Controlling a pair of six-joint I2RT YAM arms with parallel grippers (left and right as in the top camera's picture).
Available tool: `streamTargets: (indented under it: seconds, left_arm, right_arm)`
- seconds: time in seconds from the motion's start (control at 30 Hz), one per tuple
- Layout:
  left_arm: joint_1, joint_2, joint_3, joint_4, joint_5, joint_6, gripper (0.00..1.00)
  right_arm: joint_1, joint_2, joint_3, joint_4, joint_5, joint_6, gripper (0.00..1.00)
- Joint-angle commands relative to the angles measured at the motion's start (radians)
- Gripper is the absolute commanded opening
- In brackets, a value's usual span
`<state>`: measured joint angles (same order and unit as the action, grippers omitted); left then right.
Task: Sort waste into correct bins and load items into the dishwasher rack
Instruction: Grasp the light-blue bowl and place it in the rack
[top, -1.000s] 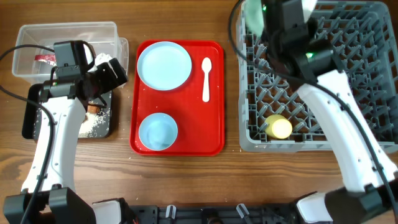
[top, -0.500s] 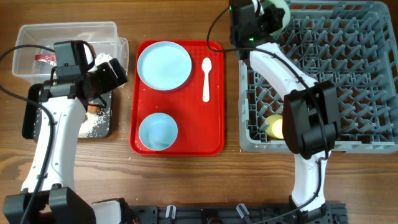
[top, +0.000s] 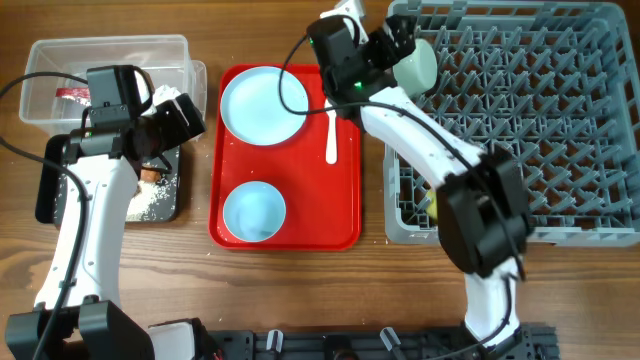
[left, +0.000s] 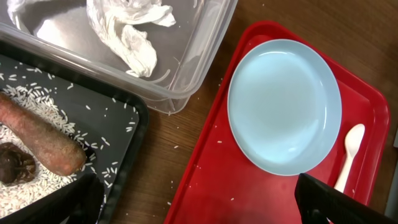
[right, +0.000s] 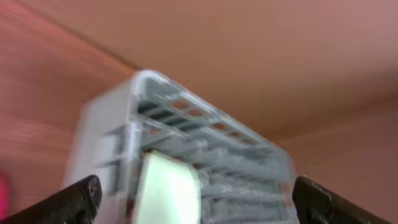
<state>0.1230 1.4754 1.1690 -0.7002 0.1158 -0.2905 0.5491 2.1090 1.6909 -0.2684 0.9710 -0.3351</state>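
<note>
Overhead: grey pegged plastic rack (top: 560, 120), smooth pale green bowl (top: 418, 62) at its corner; wood-grain desk (top: 300, 300); left jaws, right jaws spread.

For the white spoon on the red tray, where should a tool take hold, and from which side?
Probably mid-handle of the white spoon, from straight above, the tool closing across its narrow width. It lies flat on the red tray, beside the pale blue plate, with bare tray either side of the slim, straight handle.
</note>
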Motion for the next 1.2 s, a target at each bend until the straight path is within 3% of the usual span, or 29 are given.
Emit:
streamTargets:
  seconds: [0.0,0.1,0.17,0.3,0.4,0.43,0.5,0.6,0.67,0.7,0.8,0.93,1.0,1.1,1.17]
  left_arm:
    - [0.004,0.004,0.002,0.003,-0.01,-0.006,1.0]
    - [0.004,0.004,0.002,0.003,-0.01,-0.005,1.0]
    - [0.004,0.004,0.002,0.003,-0.01,-0.006,1.0]
    - [0.004,0.004,0.002,0.003,-0.01,-0.006,1.0]
    - [0.004,0.004,0.002,0.003,-0.01,-0.005,1.0]
    - [0.004,0.004,0.002,0.003,-0.01,-0.006,1.0]
    - [0.004,0.004,0.002,0.003,-0.01,-0.005,1.0]
    - [0.004,0.004,0.002,0.003,-0.01,-0.005,1.0]
    - [0.004,0.004,0.002,0.003,-0.01,-0.006,1.0]
    - [0.004,0.004,0.002,0.003,-0.01,-0.005,1.0]
    - [0.004,0.004,0.002,0.003,-0.01,-0.005,1.0]
    - [0.004,0.004,0.002,0.003,-0.01,-0.006,1.0]
    - [0.004,0.004,0.002,0.003,-0.01,-0.005,1.0]
    - [0.004,0.004,0.002,0.003,-0.01,-0.005,1.0]
    - [0.004,0.004,0.002,0.003,-0.01,-0.006,1.0]
  right_arm:
    - [0.031,-0.185,0.003,-0.218,-0.465,0.383,1.0]
    - [0.032,-0.235,0.002,-0.466,-1.183,0.615,1.0]
    - [0.066,-0.2,-0.039,-0.513,-1.364,0.734,0.99]
    - [0.163,-0.166,-0.182,-0.487,-1.365,0.945,0.89]
    - [0.206,-0.131,-0.28,-0.434,-1.353,1.064,0.68]
    - [0.216,-0.087,-0.294,-0.427,-1.368,1.093,0.68]
    - [0.199,-0.048,-0.294,-0.404,-1.445,1.067,0.64]
    - [0.181,-0.037,-0.294,-0.398,-1.465,1.068,0.35]
    - [0.18,-0.037,-0.294,-0.398,-1.464,1.069,0.1]
    - [0.178,-0.037,-0.294,-0.398,-1.467,1.072,0.04]
    - [0.15,-0.078,-0.285,-0.409,-1.477,1.054,0.04]
    - [0.037,-0.391,-0.283,-0.513,-1.27,0.988,0.04]
    - [-0.042,-0.591,-0.283,-0.546,-1.009,0.962,0.04]
    - [-0.15,-0.851,-0.283,-0.64,-0.46,0.963,0.04]
    - [-0.178,-0.937,-0.283,-0.697,-0.194,0.963,0.04]
